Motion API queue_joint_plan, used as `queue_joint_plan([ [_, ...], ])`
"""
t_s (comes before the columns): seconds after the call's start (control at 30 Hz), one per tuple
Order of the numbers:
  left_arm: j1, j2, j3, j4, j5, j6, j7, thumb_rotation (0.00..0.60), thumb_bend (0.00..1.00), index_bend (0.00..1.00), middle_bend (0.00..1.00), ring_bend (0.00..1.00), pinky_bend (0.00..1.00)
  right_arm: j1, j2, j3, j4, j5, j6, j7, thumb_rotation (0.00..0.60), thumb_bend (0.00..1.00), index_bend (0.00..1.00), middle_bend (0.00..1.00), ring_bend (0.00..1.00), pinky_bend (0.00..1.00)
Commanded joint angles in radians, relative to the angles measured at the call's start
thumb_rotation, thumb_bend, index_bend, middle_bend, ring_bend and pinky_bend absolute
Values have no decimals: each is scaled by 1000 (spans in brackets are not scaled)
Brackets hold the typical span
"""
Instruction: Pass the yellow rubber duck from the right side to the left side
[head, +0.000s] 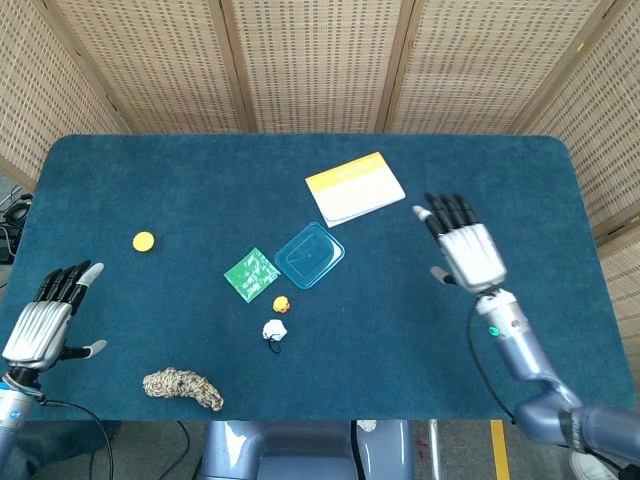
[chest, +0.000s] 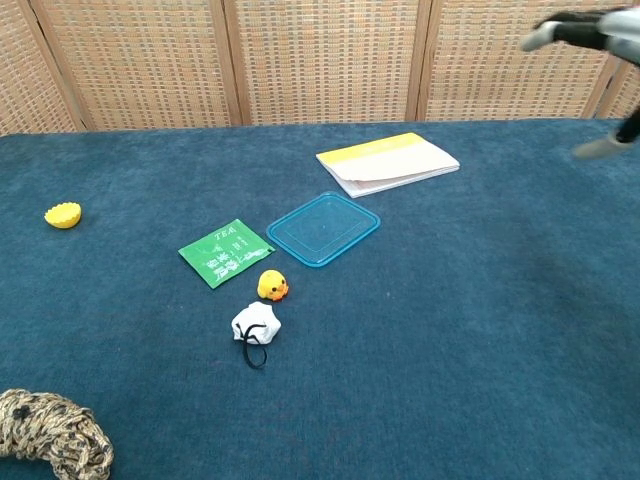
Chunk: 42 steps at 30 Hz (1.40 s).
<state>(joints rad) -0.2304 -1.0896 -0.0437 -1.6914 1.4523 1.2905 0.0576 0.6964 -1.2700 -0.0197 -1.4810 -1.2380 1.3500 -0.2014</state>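
The small yellow rubber duck (head: 282, 304) (chest: 271, 286) sits alone on the blue table, between a green tea packet and a white crumpled lump, nothing touching it. My right hand (head: 466, 250) hovers far to the right of it, flat with fingers spread and empty; in the chest view only its fingertips (chest: 575, 30) show at the top right corner. At the table's left front edge my left hand (head: 45, 318) is held open and empty, well away from the duck.
A green tea packet (chest: 225, 251), a clear blue lid (chest: 323, 229) and a yellow-edged notebook (chest: 388, 163) lie near the middle. A white lump with a black loop (chest: 256, 325) lies just in front of the duck. A yellow cap (chest: 63, 214) and a rope coil (chest: 48, 429) sit at the left.
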Motion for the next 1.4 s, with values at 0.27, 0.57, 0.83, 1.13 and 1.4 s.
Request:
queue_joint_plan([
  [0.27, -220, -82, -69, 82, 135, -158, 32, 600, 48, 0, 0, 0, 0, -289, 85, -68, -66, -8, 161, 158, 600, 0, 6, 0, 0, 0],
  [0.57, -466, -213, -107, 147, 126, -450, 119, 600, 107, 157, 0, 0, 0, -368, 131, -71, -128, -74, 193, 145, 600, 0, 18, 0, 0, 0],
  [0.83, -600, -347, -141, 228, -6, -603, 234, 600, 180, 295, 0, 0, 0, -399, 165, -28, -155, -74, 168, 131, 600, 0, 32, 0, 0, 0],
  [1.13, -649, -413, -126, 310, -106, -648, 283, 600, 248, 349, 0, 0, 0, -412, 161, 10, -141, -71, 116, 131, 600, 0, 40, 0, 0, 0],
  [1.4, -679, -479, -111, 380, -124, -651, 282, 600, 274, 360, 0, 0, 0, -422, 158, 35, -142, -84, 107, 122, 600, 0, 45, 0, 0, 0],
])
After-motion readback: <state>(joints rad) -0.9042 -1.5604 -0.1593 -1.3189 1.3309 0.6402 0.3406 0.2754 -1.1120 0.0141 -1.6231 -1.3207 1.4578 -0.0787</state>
